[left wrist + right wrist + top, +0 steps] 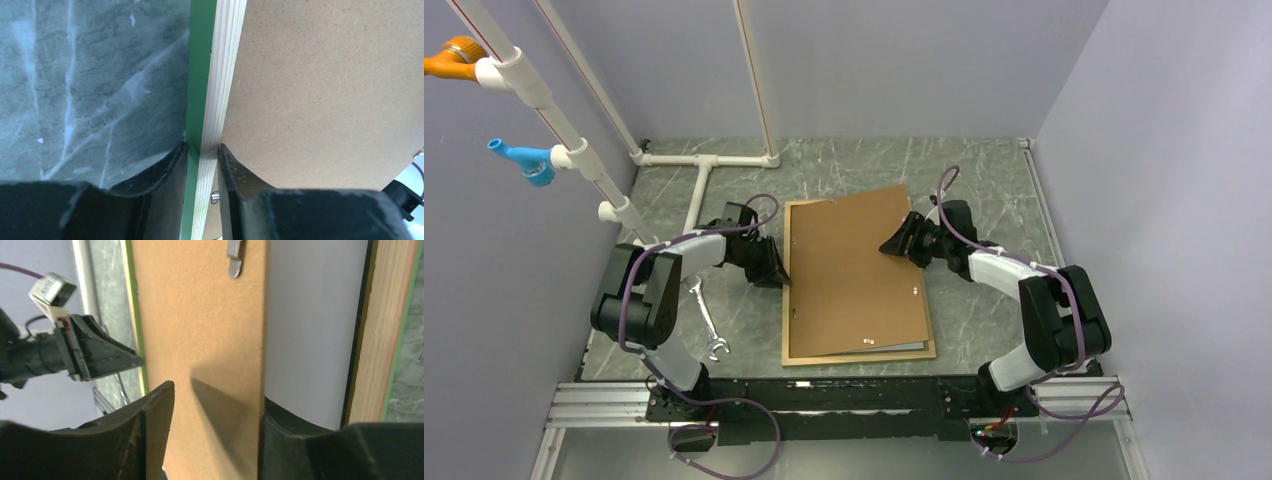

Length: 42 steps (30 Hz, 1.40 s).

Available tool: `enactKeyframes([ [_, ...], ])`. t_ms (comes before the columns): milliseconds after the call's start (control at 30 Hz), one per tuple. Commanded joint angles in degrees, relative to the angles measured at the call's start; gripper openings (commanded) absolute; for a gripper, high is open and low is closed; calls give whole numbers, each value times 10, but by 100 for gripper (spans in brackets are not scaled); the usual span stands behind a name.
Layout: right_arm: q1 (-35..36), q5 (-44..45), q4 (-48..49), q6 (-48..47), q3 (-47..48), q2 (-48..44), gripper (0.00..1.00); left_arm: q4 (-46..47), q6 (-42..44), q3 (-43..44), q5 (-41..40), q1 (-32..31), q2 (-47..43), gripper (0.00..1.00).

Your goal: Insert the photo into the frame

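Black fingers (165, 170) of the left tool (202, 146) filled the near edge of its wrist view, clenched on the narrow border of the frame (220, 75), which ran off toward 12 o'clock. Seen from above, that grip sat at the frame's 9 o'clock side, and the frame lay flat on the desk (984, 170). A brown backing board (854, 270) lay skewed over it. The right tool (217, 392) stood released at the board's 2 o'clock corner. The photo (310, 340), white back up, lay inside the frame at 6 o'clock of that tool, partly under the board.
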Motion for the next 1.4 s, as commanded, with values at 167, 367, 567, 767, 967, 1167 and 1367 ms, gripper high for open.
enactKeyframes([
  [167,27,12,-73,-72,54,12,73,-13,20,11,-40,-7,9,34],
  [367,45,55,-146,-97,89,29,90,-14,21,9,-42,-7,8,35],
  [567,66,130,-222,-114,126,40,100,-19,23,9,-46,-7,6,35],
  [767,88,214,-307,-130,168,46,100,-19,23,9,-47,-7,7,35],
  [967,98,285,-361,-140,194,63,100,-23,26,10,-51,-7,6,36],
  [1167,103,297,-375,-143,207,65,100,-32,29,12,-60,-7,-6,42],
  [1367,102,299,-385,-145,211,53,100,-51,45,21,-81,-7,-32,55],
])
